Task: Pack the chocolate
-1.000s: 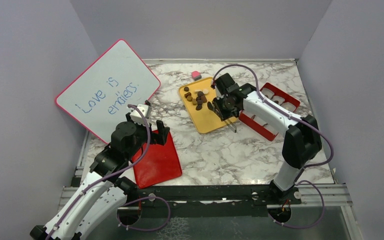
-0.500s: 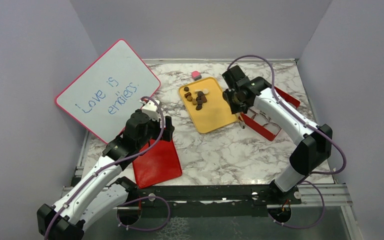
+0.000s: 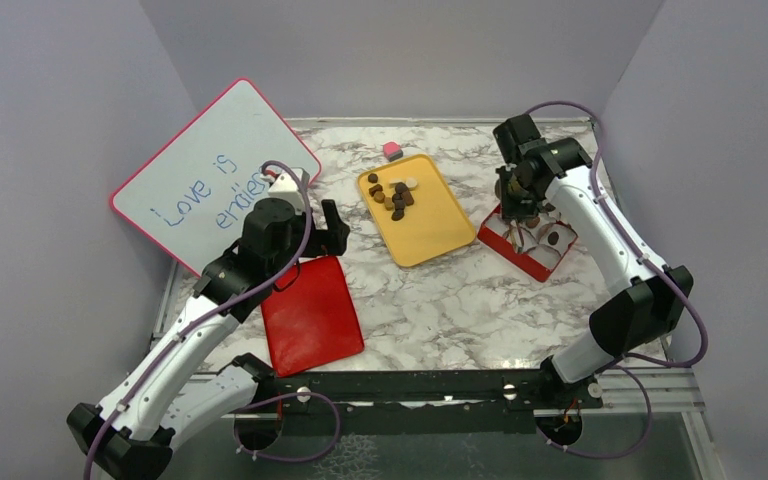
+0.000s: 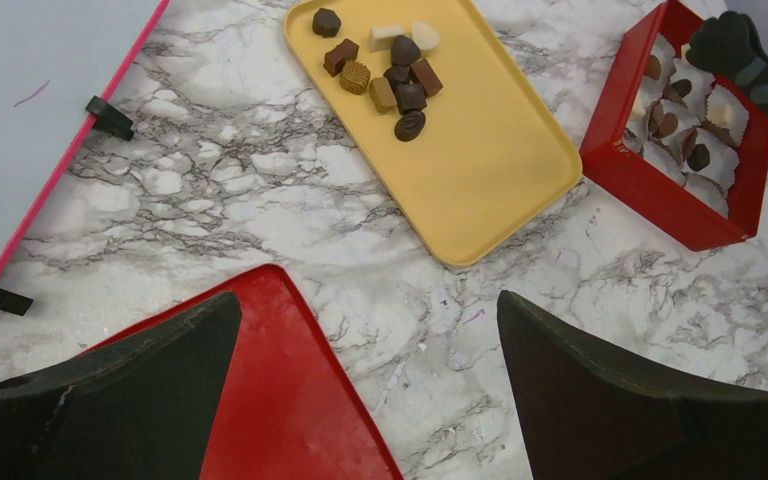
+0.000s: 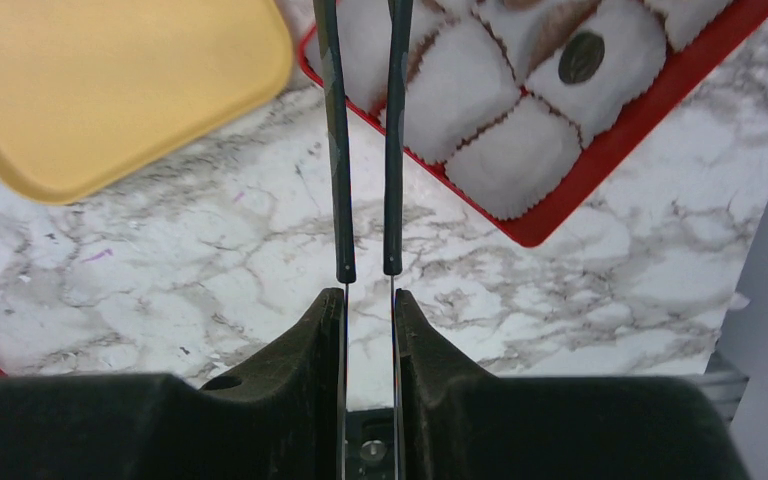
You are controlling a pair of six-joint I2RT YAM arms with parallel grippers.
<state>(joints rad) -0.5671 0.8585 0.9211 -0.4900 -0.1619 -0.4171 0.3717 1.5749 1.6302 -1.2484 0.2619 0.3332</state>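
We see a white marble-patterned tabletop (image 3: 440, 300) with grey veins, enclosed on three sides by plain pale lilac walls (image 3: 390, 50). A black rail (image 3: 410, 385) runs along its near edge. Light is even and soft.

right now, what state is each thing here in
left gripper, jaws wide open, empty
right gripper, jaws shut on tongs over the box
tongs, held, tips hidden
tray, flat, chocolates bunched at its far end
box, open, partly filled
lid, off, flat on the table
whiteboard, propped up, written on
pink cube, on the table behind the tray
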